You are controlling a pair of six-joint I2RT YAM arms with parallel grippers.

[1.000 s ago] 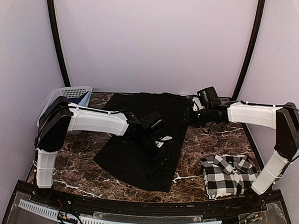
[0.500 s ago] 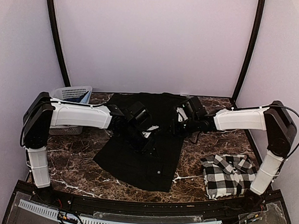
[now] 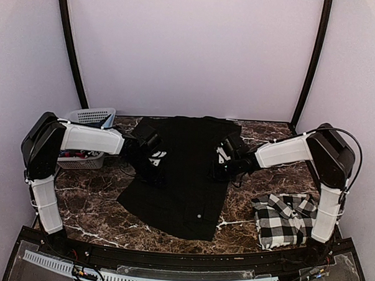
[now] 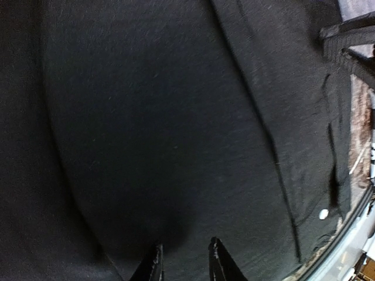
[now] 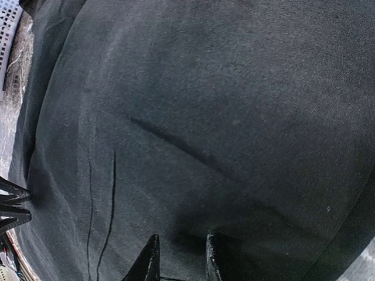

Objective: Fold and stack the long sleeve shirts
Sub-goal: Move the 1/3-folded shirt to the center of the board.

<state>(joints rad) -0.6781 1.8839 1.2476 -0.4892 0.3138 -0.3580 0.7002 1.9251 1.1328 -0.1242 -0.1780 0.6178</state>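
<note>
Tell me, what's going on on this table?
Two robot arms are working on a black shirt spread flat on the marble table. The left gripper and right gripper are down at the cloth on either side, fingers slightly parted. A checked shirt lies folded near the right arm's base; a white basket sits far left.

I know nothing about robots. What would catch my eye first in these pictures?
A black shirt lies spread across the middle of the dark marble table, with the left gripper and the right gripper low over its two sides. A folded black-and-white checked shirt sits at the near right, and a white lattice basket stands in the far left corner.
</note>
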